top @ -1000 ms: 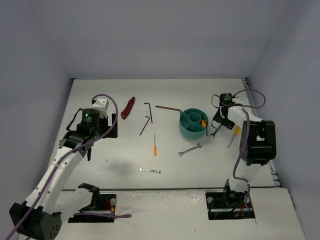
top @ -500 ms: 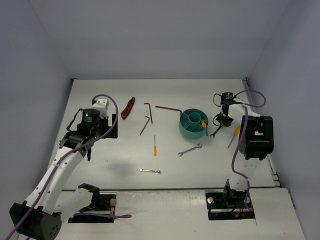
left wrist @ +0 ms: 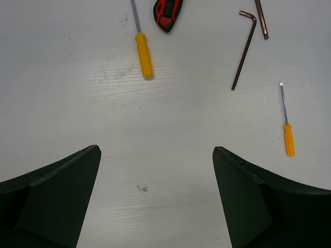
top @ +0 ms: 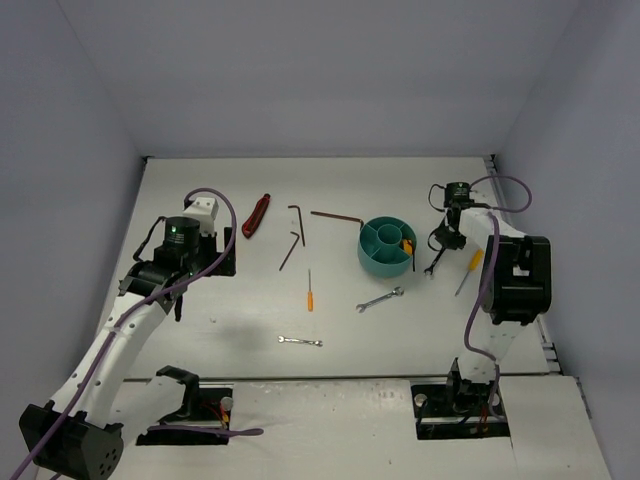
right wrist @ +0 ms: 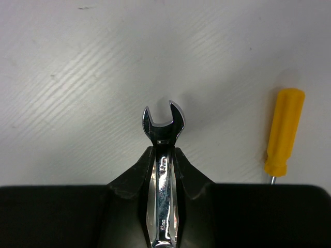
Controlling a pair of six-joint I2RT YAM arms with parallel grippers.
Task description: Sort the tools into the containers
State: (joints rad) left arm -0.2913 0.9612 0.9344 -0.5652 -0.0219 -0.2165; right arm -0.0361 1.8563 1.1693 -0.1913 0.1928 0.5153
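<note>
The round teal tub [top: 384, 250] stands right of centre, with a yellow tape measure [top: 408, 245] in one compartment. My right gripper [top: 440, 246] is shut on a silver wrench [top: 430, 265] just right of the tub. In the right wrist view the wrench's open end [right wrist: 163, 126] sticks out past the gripper [right wrist: 163, 153], just above the table. My left gripper [left wrist: 155, 150] is open and empty over bare table. Ahead of it lie an orange screwdriver [left wrist: 144, 54], the red-and-black tool [left wrist: 168, 10], a hex key [left wrist: 244, 49] and a thin orange screwdriver [left wrist: 287, 135].
Two more wrenches [top: 381, 299] [top: 300, 342] and an orange screwdriver [top: 310, 290] lie at mid-table. Hex keys [top: 297, 222] [top: 336, 215] and the red-and-black tool [top: 256, 215] lie further back. Another orange screwdriver [top: 468, 268] [right wrist: 283, 132] lies right of my right gripper.
My right wrist has shifted slightly and turned, and the gripper has closed on the wrench beside the tub. The left arm has not moved.
</note>
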